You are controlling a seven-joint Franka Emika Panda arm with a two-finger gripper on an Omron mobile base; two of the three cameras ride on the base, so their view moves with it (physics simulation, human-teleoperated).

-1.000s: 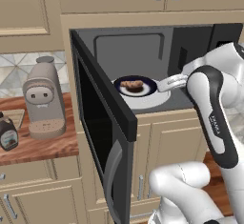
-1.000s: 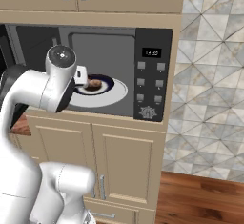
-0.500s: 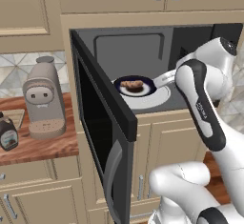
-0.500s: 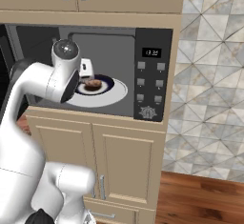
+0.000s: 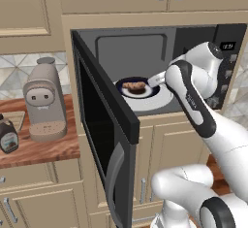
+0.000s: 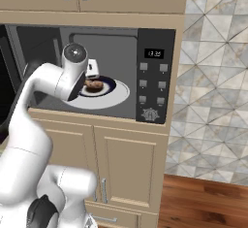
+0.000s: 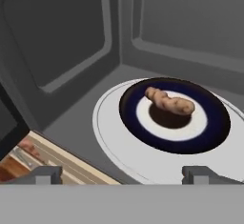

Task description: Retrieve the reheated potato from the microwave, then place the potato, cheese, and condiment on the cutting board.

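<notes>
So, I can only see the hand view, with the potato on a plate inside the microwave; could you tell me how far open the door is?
Observer: The microwave door is swung fully out to the left, seen in the left base view.
Operator: Thank you. Is the condiment anywhere nearby?
Observer: Yes, the condiment stands on the wooden counter left of the microwave, beside a beige coffee machine.
Operator: And does the microwave's display show anything?
Observer: In the right base view the small display on its button panel is lit and shows a clock time.
</notes>
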